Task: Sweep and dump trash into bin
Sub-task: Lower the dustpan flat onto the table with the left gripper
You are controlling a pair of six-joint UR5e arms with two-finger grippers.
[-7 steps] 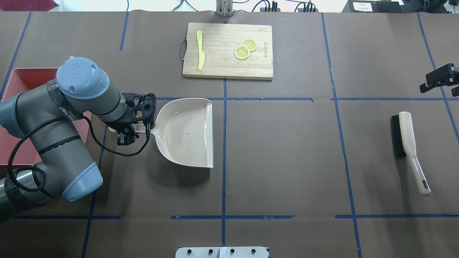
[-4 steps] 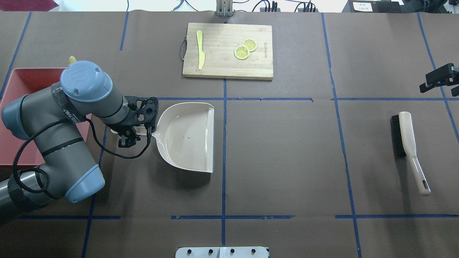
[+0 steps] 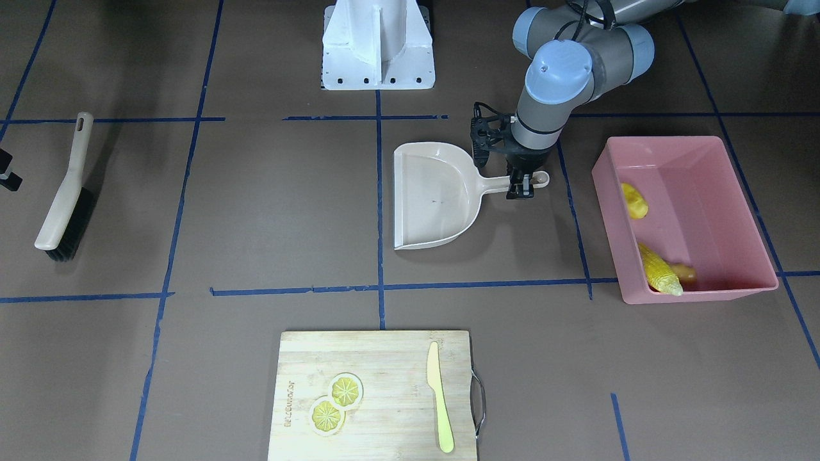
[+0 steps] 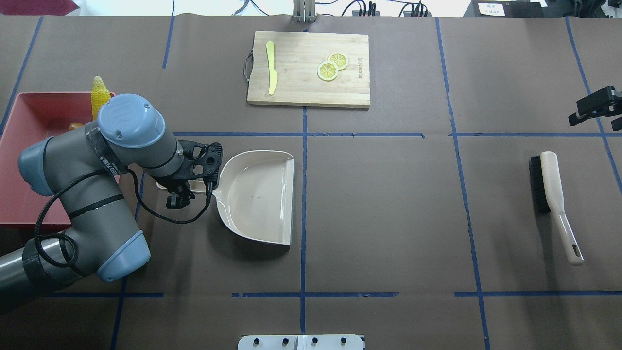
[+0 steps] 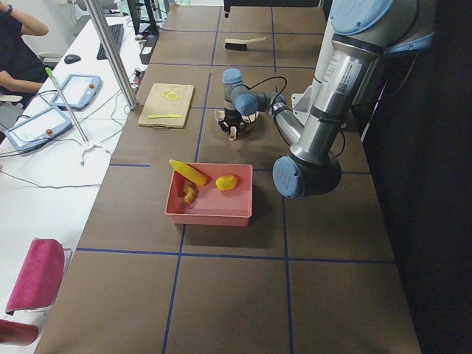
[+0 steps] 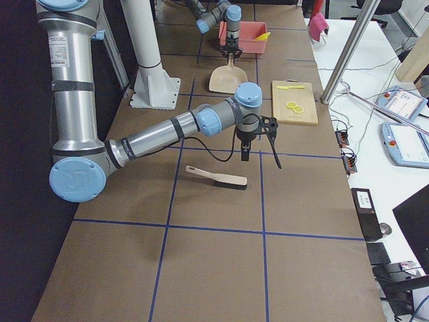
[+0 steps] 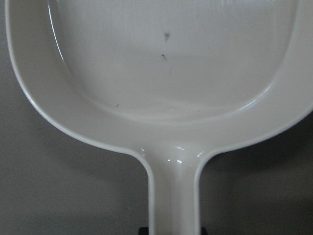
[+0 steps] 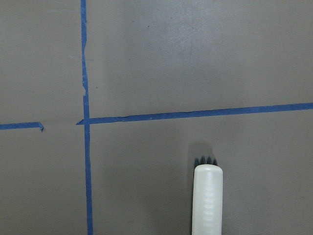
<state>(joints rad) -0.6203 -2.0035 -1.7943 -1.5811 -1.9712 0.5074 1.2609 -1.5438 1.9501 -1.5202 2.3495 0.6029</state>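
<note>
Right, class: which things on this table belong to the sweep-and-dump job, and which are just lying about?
Job: corn cob, potato and ginger root in the pink bin; dustpan in the left gripper; brush.
Lying about: cutting board, lemon slices, knife.

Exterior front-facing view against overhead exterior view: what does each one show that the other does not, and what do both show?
Only the front-facing view shows the potato in the bin. Only the overhead view shows cables beyond the far edge of the table; there the left arm covers much of the bin. Both show the corn cob, the left tool on the dustpan handle, the brush and the cutting board.
</note>
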